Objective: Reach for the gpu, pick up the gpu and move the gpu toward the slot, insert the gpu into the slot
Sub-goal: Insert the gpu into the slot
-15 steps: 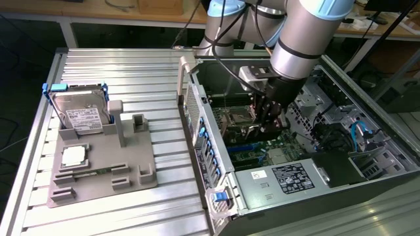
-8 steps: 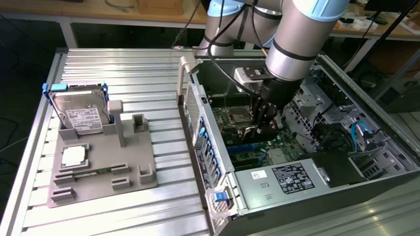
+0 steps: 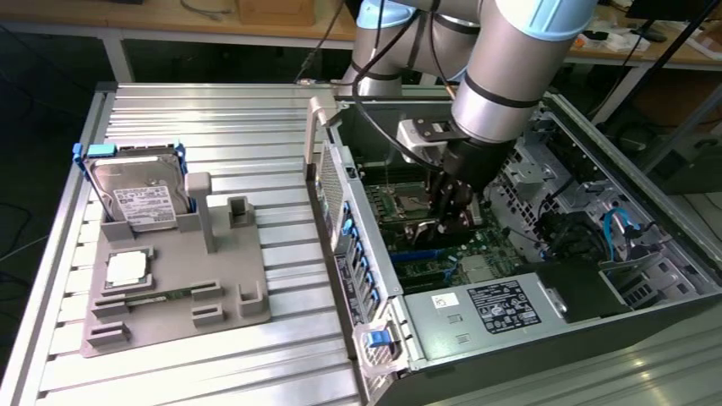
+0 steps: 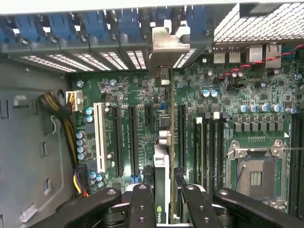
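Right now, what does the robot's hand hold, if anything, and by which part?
The thin dark circuit card with silver bracket, pinched across its flat faces by the hand.

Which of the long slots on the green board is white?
The white slot, the one closest to the yellow and black wires. The black slots lined up beside it are all dark.

Table (image 3: 215, 110); computer case (image 3: 338, 199), holder (image 3: 226, 258) (grey)
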`<control>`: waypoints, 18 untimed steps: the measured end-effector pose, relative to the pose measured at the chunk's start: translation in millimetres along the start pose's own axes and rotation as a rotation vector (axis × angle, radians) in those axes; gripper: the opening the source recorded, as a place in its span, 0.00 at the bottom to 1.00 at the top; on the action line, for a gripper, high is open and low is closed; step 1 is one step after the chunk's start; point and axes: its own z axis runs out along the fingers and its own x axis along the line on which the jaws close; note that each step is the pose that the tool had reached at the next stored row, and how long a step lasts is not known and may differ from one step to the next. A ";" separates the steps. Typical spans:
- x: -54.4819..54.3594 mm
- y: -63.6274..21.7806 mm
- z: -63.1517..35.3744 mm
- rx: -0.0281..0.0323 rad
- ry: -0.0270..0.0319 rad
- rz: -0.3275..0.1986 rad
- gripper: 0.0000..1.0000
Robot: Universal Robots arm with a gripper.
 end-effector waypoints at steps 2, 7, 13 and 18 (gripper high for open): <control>0.1 5.5 0.2 0.0007 -0.0001 0.000 0.27; 0.2 6.9 0.2 0.0009 0.0000 0.000 0.27; -0.2 7.4 2.5 0.0008 0.0002 0.000 0.27; -1.1 7.4 5.1 0.0011 -0.0004 0.000 0.27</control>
